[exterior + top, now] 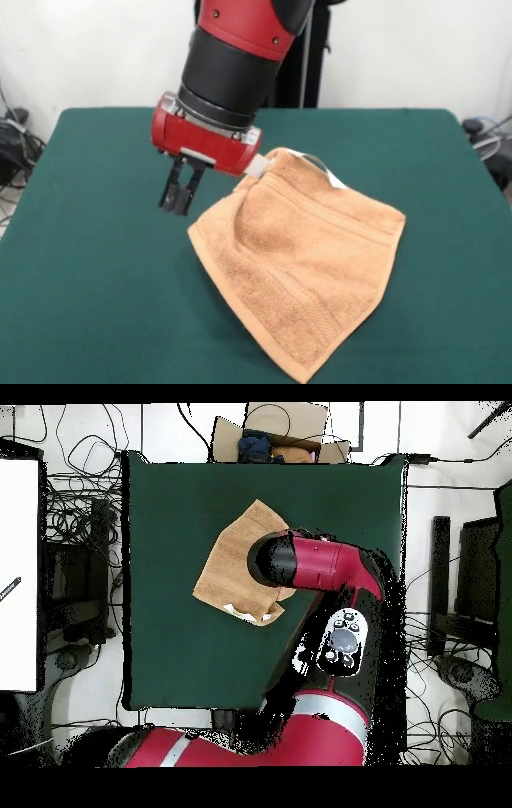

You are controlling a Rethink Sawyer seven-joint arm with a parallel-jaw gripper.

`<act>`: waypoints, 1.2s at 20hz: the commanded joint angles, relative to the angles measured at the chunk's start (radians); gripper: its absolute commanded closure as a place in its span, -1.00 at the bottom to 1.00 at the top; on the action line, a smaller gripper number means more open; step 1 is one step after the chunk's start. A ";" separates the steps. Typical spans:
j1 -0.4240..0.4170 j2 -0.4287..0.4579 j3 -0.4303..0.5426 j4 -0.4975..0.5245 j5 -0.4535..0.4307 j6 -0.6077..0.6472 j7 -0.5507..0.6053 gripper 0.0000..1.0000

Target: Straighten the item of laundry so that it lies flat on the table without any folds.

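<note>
claw (179, 202): fingers together, empty, above counter (96, 264) just beside towel | towel (300, 264): spread on counter, far corner by white tag (334, 180) rumpled

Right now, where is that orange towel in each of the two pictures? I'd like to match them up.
Front view: the towel lies on the green table, right of centre and toward the bottom edge, to the lower right of the gripper.
Overhead view: the towel lies in the table's upper middle, its right part hidden under the red arm.
Shared landmark: the towel's white tag, near the arm in both views.
</note>
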 commanded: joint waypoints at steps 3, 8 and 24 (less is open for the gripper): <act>-0.039 0.003 0.206 0.136 -0.050 -0.016 -0.007 1.00; -0.125 -0.014 0.332 0.199 -0.038 -0.047 -0.038 1.00; -0.237 -0.095 0.513 0.284 -0.032 0.061 -0.003 1.00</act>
